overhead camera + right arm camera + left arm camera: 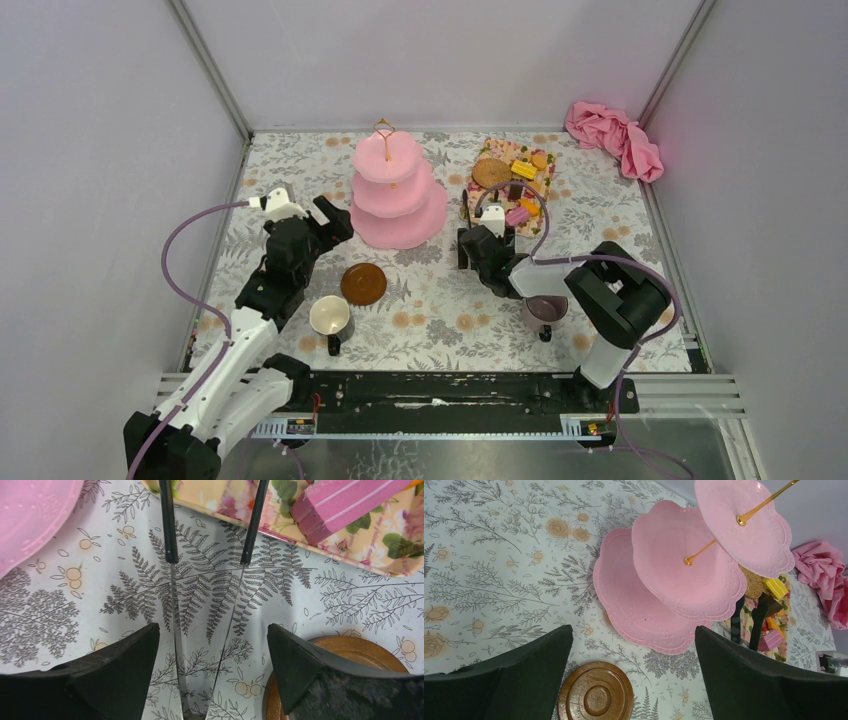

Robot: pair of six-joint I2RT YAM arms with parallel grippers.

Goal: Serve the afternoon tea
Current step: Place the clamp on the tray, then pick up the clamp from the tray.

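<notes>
The pink three-tier cake stand point(398, 195) stands at the middle back, its tiers bare in the left wrist view point(664, 580). Small orange and yellow biscuits point(527, 168) lie on a floral tray point(478, 203) to its right. One brown saucer point(363, 284) lies in front of the stand, with the white mug point(330, 318) just before it. My left gripper point(330, 228) hangs open above the saucer point(596, 695), nothing between its fingers. My right gripper point(212, 630) stands open astride the slim tongs point(172, 605), clear of both arms. The purple mug point(546, 308) stands in front of it. A second saucer point(350, 650) shows under the right finger.
A pink cloth point(615, 135) lies bunched in the back right corner. A pink striped block point(345, 505) sits on the tray's near edge, by the tongs' black tips. Walls close the floral table point(440, 300) on three sides.
</notes>
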